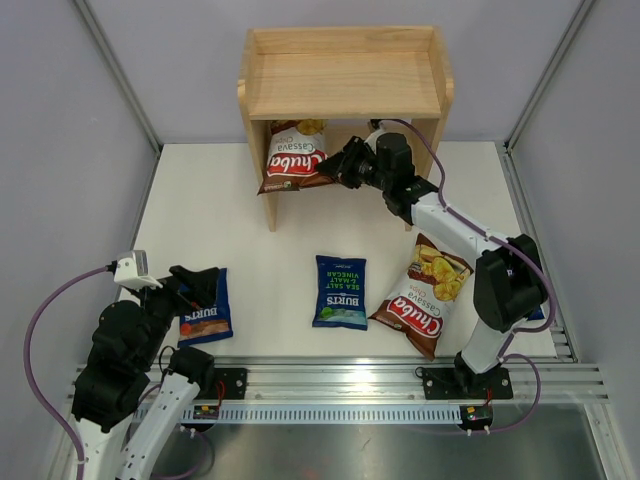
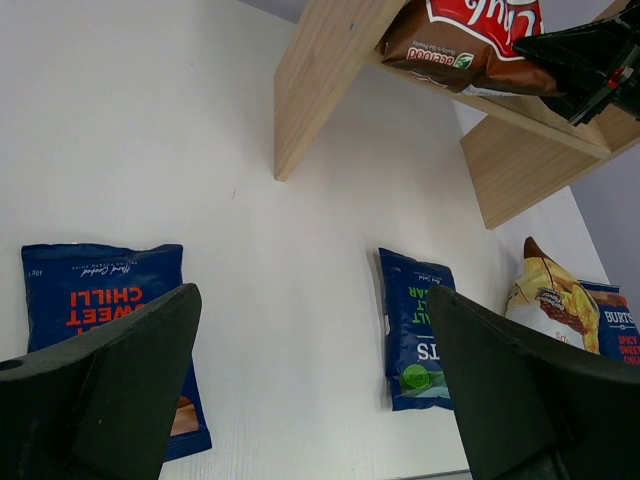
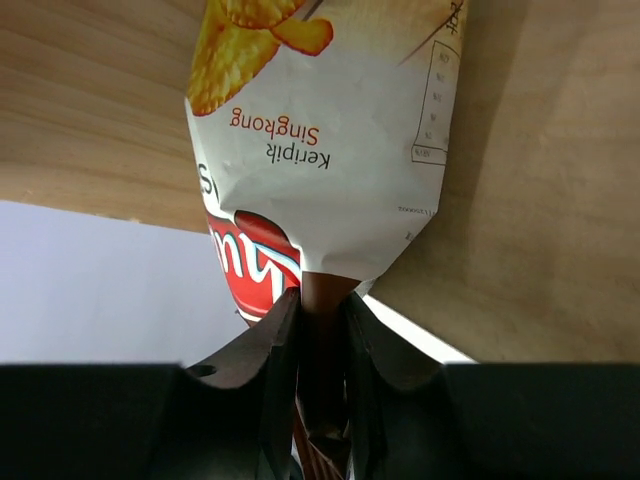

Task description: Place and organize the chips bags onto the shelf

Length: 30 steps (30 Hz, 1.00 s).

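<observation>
The wooden shelf [image 1: 345,38] stands at the back of the table. A brown-and-white Chuba chips bag [image 1: 290,158] leans in its lower tier, partly sticking out at the front. My right gripper [image 1: 338,168] is shut on that bag's brown edge; in the right wrist view the fingers [image 3: 280,340] pinch the Chuba bag [image 3: 330,150]. My left gripper [image 1: 200,285] hovers open over a blue Burts bag [image 1: 205,312], nothing between its jaws [image 2: 312,295]. Another Burts bag [image 1: 340,291] and a second Chuba bag [image 1: 423,295] lie flat on the table.
A third Burts bag [image 2: 620,330] lies at the right, mostly hidden under the right arm [image 1: 505,285] in the top view. The shelf's top tier [image 1: 345,85] holds nothing. Grey walls enclose the table, and a metal rail [image 1: 330,380] runs along its near edge.
</observation>
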### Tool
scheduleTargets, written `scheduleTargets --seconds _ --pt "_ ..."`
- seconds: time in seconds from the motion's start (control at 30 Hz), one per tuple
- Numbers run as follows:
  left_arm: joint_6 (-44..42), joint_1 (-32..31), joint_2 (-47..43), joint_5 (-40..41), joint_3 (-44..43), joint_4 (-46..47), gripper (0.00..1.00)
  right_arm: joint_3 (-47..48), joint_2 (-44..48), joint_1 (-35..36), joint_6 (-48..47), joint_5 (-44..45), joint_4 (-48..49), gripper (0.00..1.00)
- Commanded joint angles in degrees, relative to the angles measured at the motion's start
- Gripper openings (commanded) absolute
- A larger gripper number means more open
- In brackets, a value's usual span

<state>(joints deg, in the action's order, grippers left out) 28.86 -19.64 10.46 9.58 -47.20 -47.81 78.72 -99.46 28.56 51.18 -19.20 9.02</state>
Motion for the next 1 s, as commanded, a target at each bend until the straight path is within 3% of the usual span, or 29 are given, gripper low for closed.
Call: scheduleTargets --seconds 0.0,0.23,0.67,0.97 --pt "-1.1 -0.1 -0.7 -1.3 0.4 3.1 0.99 5.8 -2.1 -0.4 -2.7 -0.5 -0.1 0.29" --pt "-1.0 -0.1 -0.7 -1.4 0.4 3.1 0.99 7.4 -2.5 -0.4 -3.8 -0.8 -1.7 0.34" --pt "-0.9 -0.1 0.0 -1.6 0.4 3.3 0.99 -1.2 9.5 -0.4 -3.6 2.9 -4.9 0.62" --pt "-1.1 -0.1 1.1 -1.8 0.3 3.3 0.99 -9.9 21.6 -0.4 -8.8 4.7 -12.3 0.74"
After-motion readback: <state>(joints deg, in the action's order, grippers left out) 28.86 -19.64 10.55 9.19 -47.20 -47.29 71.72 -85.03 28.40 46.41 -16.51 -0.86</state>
